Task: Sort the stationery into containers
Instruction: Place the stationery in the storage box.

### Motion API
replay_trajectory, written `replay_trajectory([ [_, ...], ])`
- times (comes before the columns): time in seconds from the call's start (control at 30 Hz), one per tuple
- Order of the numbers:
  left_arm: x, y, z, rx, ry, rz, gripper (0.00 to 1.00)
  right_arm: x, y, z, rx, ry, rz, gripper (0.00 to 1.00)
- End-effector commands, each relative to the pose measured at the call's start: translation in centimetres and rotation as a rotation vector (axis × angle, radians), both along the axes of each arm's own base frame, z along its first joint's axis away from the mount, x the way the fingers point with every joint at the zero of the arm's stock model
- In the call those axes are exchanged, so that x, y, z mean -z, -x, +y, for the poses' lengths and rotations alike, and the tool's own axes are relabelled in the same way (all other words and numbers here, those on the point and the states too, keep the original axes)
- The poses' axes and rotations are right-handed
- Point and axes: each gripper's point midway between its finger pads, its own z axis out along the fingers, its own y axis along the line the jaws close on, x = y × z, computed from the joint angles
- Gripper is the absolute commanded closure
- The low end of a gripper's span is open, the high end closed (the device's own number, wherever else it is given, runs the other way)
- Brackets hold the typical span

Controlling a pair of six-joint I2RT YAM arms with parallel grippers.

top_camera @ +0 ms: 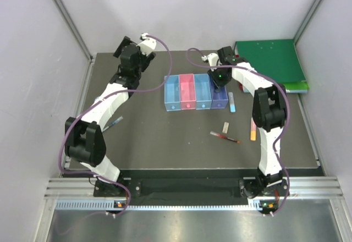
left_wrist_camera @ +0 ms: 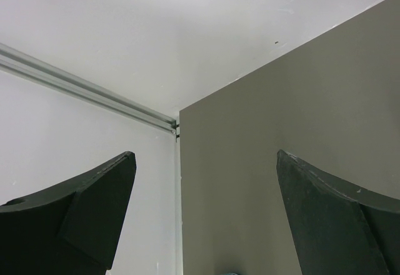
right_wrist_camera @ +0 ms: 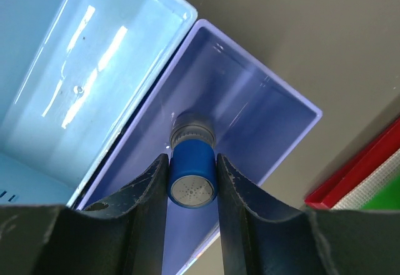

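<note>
Four small rectangular translucent plastic trays are sitting side by side at the far middle of the dark grey table: blue tray, pink tray, light blue tray and, at the right end, purple tray. Right gripper: its fingers are pinching a small blue-capped bottle by the cap, closed down to the cap's width. They are hanging it cap-uppermost over the purple tray's open interior, apparently so that it can be released inside. Whether its base is touching the tray floor cannot be told. Left gripper: its fingers are spreading wide with nothing between them, over the far left corner, seemingly to be clear of the work. Loose stock is lying on the table: blue-white marker just right of the purple tray; small white eraser, red pen and pink-yellow stick nearer; blue pen at the left, beside the left arm. Large green binder is lying at the far right. The cap is hiding most of the bottle's body, and no tape roll is showing in any view.
</note>
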Motion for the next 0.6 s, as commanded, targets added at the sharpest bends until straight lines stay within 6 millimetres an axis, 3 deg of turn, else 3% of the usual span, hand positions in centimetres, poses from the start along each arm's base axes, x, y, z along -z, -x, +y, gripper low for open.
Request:
replay_trajectory([
  [0.0, -3.2, -0.6, -0.7, 0.001, 0.034, -0.092, 0.01, -3.4, -1.6, 0.7, -0.011, -0.047, -0.101, 0.92],
  [0.4, -3.2, -0.6, -0.8, 0.0, 0.029, -0.09, 0.01, -2.7, -2.6, 1.5, -0.012, -0.053, -0.111, 0.83],
  [0.57, -3.1, -0.6, -0.8, -0.001, 0.03, -0.091, 0.01, -3.3, -2.9, 1.4, -0.007, -0.042, -0.135, 0.65],
])
